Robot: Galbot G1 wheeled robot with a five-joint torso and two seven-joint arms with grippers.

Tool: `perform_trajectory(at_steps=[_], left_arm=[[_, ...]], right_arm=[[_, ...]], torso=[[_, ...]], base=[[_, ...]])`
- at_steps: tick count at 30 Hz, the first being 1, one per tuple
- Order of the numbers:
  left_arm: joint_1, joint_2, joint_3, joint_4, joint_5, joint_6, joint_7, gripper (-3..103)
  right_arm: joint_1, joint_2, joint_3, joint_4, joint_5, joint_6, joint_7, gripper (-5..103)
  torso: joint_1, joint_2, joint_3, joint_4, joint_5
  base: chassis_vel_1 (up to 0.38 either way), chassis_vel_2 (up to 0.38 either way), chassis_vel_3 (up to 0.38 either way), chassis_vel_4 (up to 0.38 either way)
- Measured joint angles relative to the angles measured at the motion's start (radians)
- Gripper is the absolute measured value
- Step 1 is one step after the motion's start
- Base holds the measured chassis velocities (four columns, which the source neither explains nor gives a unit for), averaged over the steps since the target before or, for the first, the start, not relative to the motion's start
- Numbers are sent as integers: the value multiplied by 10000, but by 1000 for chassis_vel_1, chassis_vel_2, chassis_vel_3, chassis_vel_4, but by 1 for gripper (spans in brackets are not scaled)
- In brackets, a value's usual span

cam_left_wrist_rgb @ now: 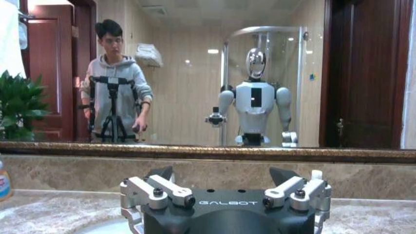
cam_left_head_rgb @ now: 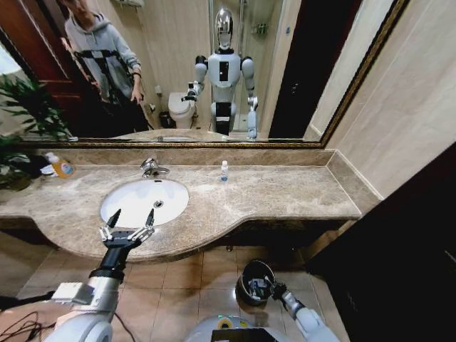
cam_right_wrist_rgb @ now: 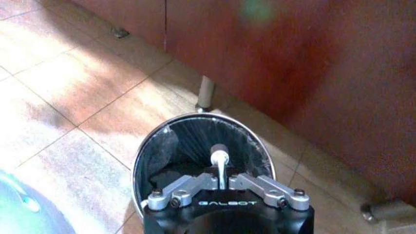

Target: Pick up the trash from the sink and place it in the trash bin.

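The white oval sink (cam_left_head_rgb: 135, 194) is set in the marble counter, with its drain (cam_left_head_rgb: 158, 204) showing in the basin. My left gripper (cam_left_head_rgb: 133, 214) hovers open over the basin's near rim, nothing between its fingers; the left wrist view shows the same gripper (cam_left_wrist_rgb: 223, 176) with its jaws spread, facing the mirror. Down on the floor stands the dark round trash bin (cam_left_head_rgb: 249, 274). My right gripper (cam_right_wrist_rgb: 219, 178) is right above the bin's black inside (cam_right_wrist_rgb: 188, 141), shut on a thin white tube (cam_right_wrist_rgb: 219, 158). A tiny white-capped bottle (cam_left_head_rgb: 224, 171) stands upright on the counter to the right of the tap.
A chrome tap (cam_left_head_rgb: 151, 168) rises behind the basin. An orange-yellow soap bottle (cam_left_head_rgb: 61, 167) and a potted plant (cam_left_head_rgb: 21, 114) are at the counter's left end. A wall mirror runs along the back. The brown cabinet front (cam_right_wrist_rgb: 293, 58) and its legs stand close behind the bin.
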Motion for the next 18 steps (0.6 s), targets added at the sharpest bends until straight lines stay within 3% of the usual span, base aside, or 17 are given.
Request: perform_trajectory(at_steps=[18], left_arm=[[0,0,0,0,0,0,0,100]], right_arm=[[229,440,224,-467,-656,50,4,4]], torso=[[0,0,0,-2,0]], base=[[0,0,0,0]])
